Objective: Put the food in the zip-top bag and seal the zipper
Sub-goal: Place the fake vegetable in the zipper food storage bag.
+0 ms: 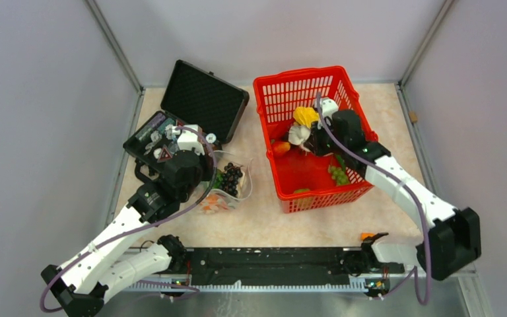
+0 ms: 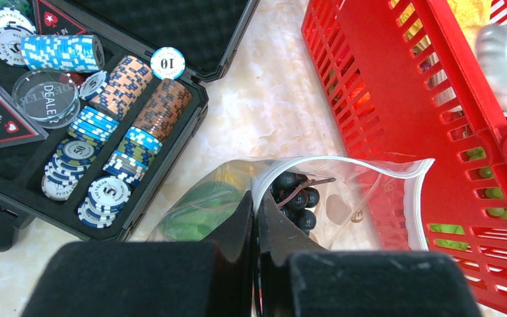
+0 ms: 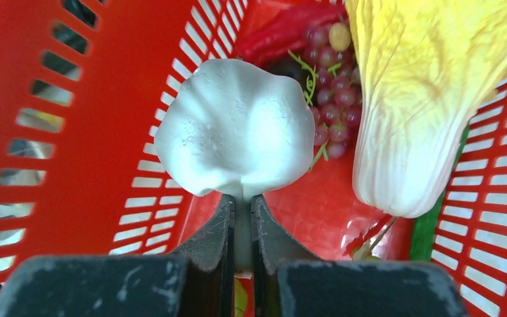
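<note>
right tool [image 3: 242, 198] is clenched on the stem of the white garlic [image 3: 237, 129]. its bulb fans out just above the fingertips in the middle of the right wrist view, inside the red basket [image 3: 92, 132]. to the right of the bulb lies the pale cabbage [image 3: 422, 99]. between them, toward the top of the frame, sits a bunch of reddish grapes [image 3: 335, 99] with a red chili [image 3: 284, 30] above it.

left tool [image 2: 256, 198] is clamped shut on the rim of the zip-top bag [image 2: 383, 198], low in the centre of the left wrist view. the bag lies on the tabletop [image 2: 270, 99] just beside the basket's outer wall. its mouth gapes, and the zipper [image 2: 370, 165] runs unsealed along the upper edge. inside it sit dark grapes [image 2: 296, 195] and a green piece [image 2: 195, 214]. in the upper left of that frame stands the open black case [image 2: 171, 26], filled with poker chips [image 2: 129, 86].
</note>
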Action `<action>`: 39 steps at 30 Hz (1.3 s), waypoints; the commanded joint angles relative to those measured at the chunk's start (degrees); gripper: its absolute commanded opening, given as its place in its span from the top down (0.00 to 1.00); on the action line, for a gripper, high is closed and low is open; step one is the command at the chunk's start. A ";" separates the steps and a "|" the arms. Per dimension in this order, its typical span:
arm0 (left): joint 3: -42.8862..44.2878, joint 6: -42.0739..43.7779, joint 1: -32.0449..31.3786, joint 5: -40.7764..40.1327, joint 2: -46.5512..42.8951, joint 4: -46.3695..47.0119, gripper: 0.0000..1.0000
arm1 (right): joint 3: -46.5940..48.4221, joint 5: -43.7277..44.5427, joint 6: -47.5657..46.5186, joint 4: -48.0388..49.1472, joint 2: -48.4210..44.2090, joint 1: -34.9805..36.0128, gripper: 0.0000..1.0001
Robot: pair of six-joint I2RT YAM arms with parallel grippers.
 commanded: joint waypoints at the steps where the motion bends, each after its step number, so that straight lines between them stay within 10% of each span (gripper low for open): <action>1: 0.62 -0.38 0.26 0.25 -0.04 3.07 0.98 | -2.20 0.62 1.38 10.68 -7.45 0.02 1.00; 14: 0.77 -0.46 0.25 0.74 -0.05 3.35 0.98 | 0.53 -23.46 6.30 18.63 -11.21 3.39 1.00; 27: 0.48 -0.28 0.25 0.33 -1.59 2.53 0.98 | 12.66 -21.72 -1.49 9.03 3.85 21.98 1.00; 39: 0.33 -0.11 0.23 -0.10 -1.11 2.79 0.98 | 17.58 -22.88 -4.83 1.87 10.58 25.20 1.00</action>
